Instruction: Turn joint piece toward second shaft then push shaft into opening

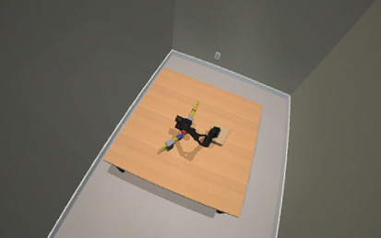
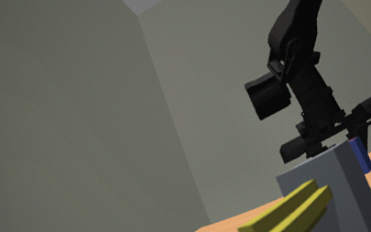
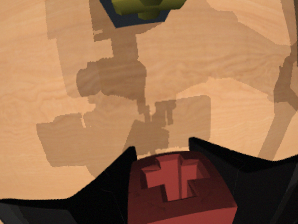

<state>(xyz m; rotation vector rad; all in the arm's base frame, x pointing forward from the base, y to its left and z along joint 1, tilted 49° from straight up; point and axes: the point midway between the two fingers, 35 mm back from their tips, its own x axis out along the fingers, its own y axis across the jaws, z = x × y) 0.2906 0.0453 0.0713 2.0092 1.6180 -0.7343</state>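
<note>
The red joint piece [image 3: 170, 207] [image 1: 184, 133] is between the fingers of my gripper [image 3: 162, 147], which is shut on it. Its cross-shaped opening shows in the wrist view. A blue hinge part [image 1: 180, 136] [image 2: 362, 156] sits beside it, on the fixed yellow shaft [image 1: 161, 150] [image 2: 277, 208] in its grey block [image 1: 169, 144] [image 2: 311, 176]. The second yellow shaft [image 1: 195, 108] [image 3: 150, 6] lies in the other block [image 1: 190, 118] [image 3: 125, 23], apart from the joint piece. I cannot tell whether the opening lines up with that shaft.
The arm reaches over the wooden table [image 1: 222, 181] from its base [image 1: 215, 132] on a light wooden plate [image 1: 221, 140]. The black hand and wrist camera housing [image 2: 269, 95] are close above the grey block of the fixed shaft in the exterior view. Arm shadows cross the table.
</note>
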